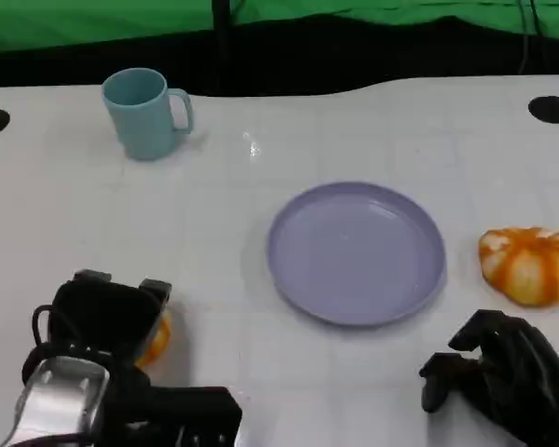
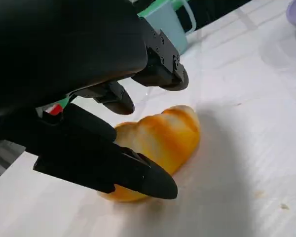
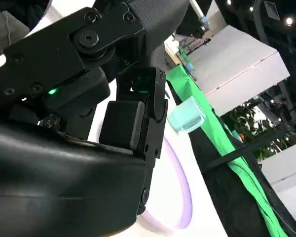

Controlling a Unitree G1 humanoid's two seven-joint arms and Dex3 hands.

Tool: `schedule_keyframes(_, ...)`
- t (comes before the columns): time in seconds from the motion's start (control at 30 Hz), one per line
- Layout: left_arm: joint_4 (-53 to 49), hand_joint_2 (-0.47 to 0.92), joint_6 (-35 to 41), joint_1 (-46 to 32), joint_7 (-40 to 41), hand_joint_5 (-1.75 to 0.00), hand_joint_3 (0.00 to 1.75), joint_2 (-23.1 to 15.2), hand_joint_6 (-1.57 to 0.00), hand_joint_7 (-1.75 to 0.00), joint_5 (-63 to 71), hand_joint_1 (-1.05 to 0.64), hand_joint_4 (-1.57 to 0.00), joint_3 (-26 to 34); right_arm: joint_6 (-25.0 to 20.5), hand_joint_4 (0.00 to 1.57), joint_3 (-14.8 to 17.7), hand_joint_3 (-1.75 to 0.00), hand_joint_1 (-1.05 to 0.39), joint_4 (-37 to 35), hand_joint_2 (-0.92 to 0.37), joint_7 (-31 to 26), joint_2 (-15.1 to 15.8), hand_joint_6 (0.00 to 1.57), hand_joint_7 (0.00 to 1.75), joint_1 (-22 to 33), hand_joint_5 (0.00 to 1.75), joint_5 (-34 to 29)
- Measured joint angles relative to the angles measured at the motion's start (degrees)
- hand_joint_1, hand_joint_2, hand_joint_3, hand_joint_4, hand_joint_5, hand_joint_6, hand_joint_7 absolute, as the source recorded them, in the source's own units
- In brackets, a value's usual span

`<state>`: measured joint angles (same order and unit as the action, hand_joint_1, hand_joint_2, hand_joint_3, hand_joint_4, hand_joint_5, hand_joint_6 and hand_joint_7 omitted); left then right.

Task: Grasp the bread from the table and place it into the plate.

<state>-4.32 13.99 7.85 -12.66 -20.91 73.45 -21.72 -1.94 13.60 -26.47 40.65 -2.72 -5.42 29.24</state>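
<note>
A golden-orange bread roll lies on the white table at the near left, its edge peeking out from under my left hand as bread roll. In the left wrist view the fingers hover above the roll and the thumb lies on its other side; they are apart, with a gap to the bread. The lilac plate sits bare in the middle of the table, plate edge. My right hand rests at the near right with fingers curled in, holding nothing.
An orange-and-white pumpkin-shaped bun lies just right of the plate, beyond my right hand. A teal mug stands at the far left, mug. A black strip and green cloth lie past the table's far edge.
</note>
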Motion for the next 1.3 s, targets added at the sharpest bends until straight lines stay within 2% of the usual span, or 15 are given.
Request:
schedule_keyframes(0.1,-3.0,0.79,0.5,1.3,1.8,-0.69,0.0,0.2,-0.34,0.0,-0.2,-0.58,-0.31,-0.9,0.0,1.5,0.0,0.0,-1.04,-0.1,-0.78,0.0,0.0,1.57,0.33,0.0,0.82,-0.1)
schedule_keyframes(0.27,-9.3,0.79,1.6,4.3,4.4,-0.73,0.0,0.5,-0.35,0.0,-2.0,-0.58,-0.34,-2.0,0.0,1.5,0.1,0.0,-1.04,-0.2,-0.78,0.0,0.0,1.57,0.32,0.0,0.81,0.0)
schedule_keyframes(0.37,-10.9,0.84,1.9,5.7,5.0,-0.9,0.02,0.5,-0.41,-0.03,-3.2,-0.52,-0.43,-2.8,0.0,1.51,0.1,0.0,-1.05,-0.2,-0.78,0.0,0.0,1.57,0.33,0.0,0.81,0.0)
schedule_keyframes(0.4,-11.6,0.87,1.8,6.3,5.0,-1.08,0.02,0.4,-0.48,-0.04,-4.0,-0.51,-0.46,-2.9,0.0,1.51,0.1,0.0,-1.05,-0.2,-0.78,0.1,0.0,1.57,0.33,0.0,0.81,0.0)
schedule_keyframes(0.43,-12.3,0.9,1.5,6.9,5.0,-1.38,0.07,0.1,-0.63,-0.06,-4.7,-0.48,-0.56,-3.1,0.0,1.52,0.1,0.0,-1.05,-0.2,-0.78,0.1,0.0,1.57,0.34,0.0,0.81,0.0)
schedule_keyframes(0.5,-13.2,0.92,0.8,7.9,4.7,-1.55,0.1,-0.3,-0.71,-0.07,-5.9,-0.46,-0.61,-3.5,0.0,1.52,0.0,0.0,-1.05,-0.2,-0.79,0.1,0.0,1.57,0.34,0.0,0.81,-0.1)
schedule_keyframes(0.53,-13.5,0.92,0.6,8.3,4.5,-1.63,0.21,-0.5,-0.84,-0.09,-6.5,-0.44,-0.73,-3.7,0.1,1.52,0.0,0.0,-1.05,-0.1,-0.79,0.0,0.0,1.57,0.34,0.0,0.81,-0.1)
schedule_keyframes(0.57,-13.8,0.92,0.3,8.7,4.3,-1.66,0.25,-0.7,-0.89,-0.1,-6.9,-0.43,-0.76,-3.9,0.1,1.52,0.0,-0.01,-1.05,-0.1,-0.79,0.0,0.0,1.57,0.34,0.0,0.81,-0.2)
schedule_keyframes(0.7,-14.7,0.92,-2.7,9.1,7.5,-1.73,0.37,-2.0,-1.0,-0.1,-9.6,-0.41,-0.76,-4.1,0.3,1.52,0.0,0.0,-1.04,-0.1,-0.79,0.0,-0.1,1.57,0.34,0.0,0.82,-0.2)
schedule_keyframes(0.87,-15.7,0.92,-5.3,8.6,13.5,-1.74,0.45,-2.6,-1.02,-0.09,-12.5,-0.39,-0.72,-4.1,0.3,1.51,0.0,0.0,-1.04,0.0,-0.79,0.0,-0.1,1.57,0.34,0.0,0.82,-0.2)
schedule_keyframes(1.3,-18.8,0.92,-6.9,8.7,19.4,-1.66,0.36,-2.8,-1.03,-0.04,-15.7,-0.37,-0.75,-4.3,0.3,1.5,0.0,0.0,-1.05,-0.2,-0.79,0.0,-0.1,1.57,0.34,0.0,0.84,-0.2)
